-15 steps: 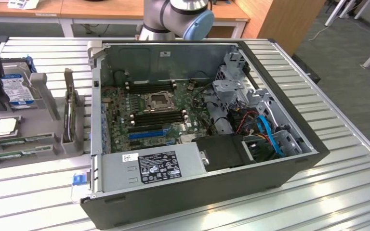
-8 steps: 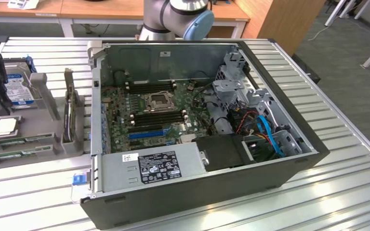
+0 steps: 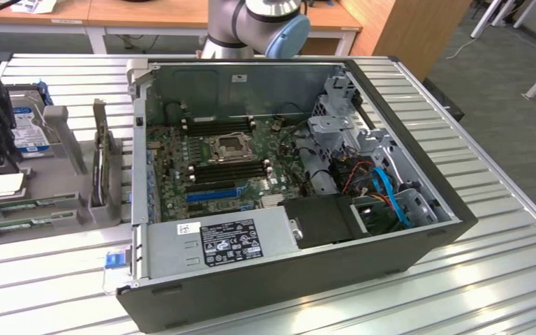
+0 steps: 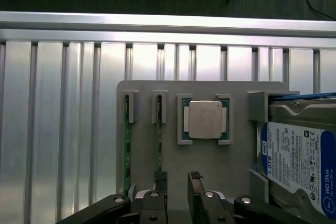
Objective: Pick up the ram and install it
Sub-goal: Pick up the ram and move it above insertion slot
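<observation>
- Slatted metal tabletop (image 3: 491, 279) carries an open computer case (image 3: 417, 241) and, off to the exterior view's left, a grey holder (image 4: 239, 145) of spare parts.
- Seen from the wrist, the ram (image 4: 159, 140) stands on edge in a slot of that holder. A second green stick (image 4: 126, 145) sits just beside it, with a processor chip (image 4: 205, 119) and a hard drive (image 4: 296, 161) further along.
- Jaws are only partly open and grasp nothing. They hang over the holder close to the ram and, as far as I can tell, do not touch it.
- One of the fingertips (image 4: 160, 178) looks lined up almost on the ram's top edge rather than to one side of it. If the jaws come down like this, that tip could land on the board and press or chip it instead of straddling it.
- I judge the stick thin and only lightly held upright, so a skewed pinch could tilt it or jam it in its slot.
- Over in the case, the memory slots (image 3: 231, 171) on the motherboard (image 3: 170, 160) lie close to the socket and cables. A crooked grip taken here would likely make seating the ram hard.
</observation>
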You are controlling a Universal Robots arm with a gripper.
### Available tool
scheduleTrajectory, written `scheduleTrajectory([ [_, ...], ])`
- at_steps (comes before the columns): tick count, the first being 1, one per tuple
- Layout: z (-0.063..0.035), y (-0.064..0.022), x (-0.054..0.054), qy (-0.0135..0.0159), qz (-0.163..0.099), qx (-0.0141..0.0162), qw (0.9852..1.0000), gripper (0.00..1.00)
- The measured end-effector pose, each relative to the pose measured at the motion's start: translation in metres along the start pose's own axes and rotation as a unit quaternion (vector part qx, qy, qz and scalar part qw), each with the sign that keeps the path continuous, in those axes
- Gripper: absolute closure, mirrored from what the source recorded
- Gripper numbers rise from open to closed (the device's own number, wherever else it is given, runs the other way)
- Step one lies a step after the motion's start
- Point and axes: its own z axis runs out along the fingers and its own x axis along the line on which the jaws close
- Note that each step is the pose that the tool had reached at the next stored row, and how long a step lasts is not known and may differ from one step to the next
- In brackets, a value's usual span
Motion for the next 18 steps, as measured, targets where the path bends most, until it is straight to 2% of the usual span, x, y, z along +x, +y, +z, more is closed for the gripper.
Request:
scheduleTrajectory([
  [7,0.0097,-0.0003,0.0001,0.0001,0.0,-0.0001,1.0,0.71],
  [18,0.0098,-0.0004,0.0025,0.0001,0.0,-0.0001,1.0,0.71],
])
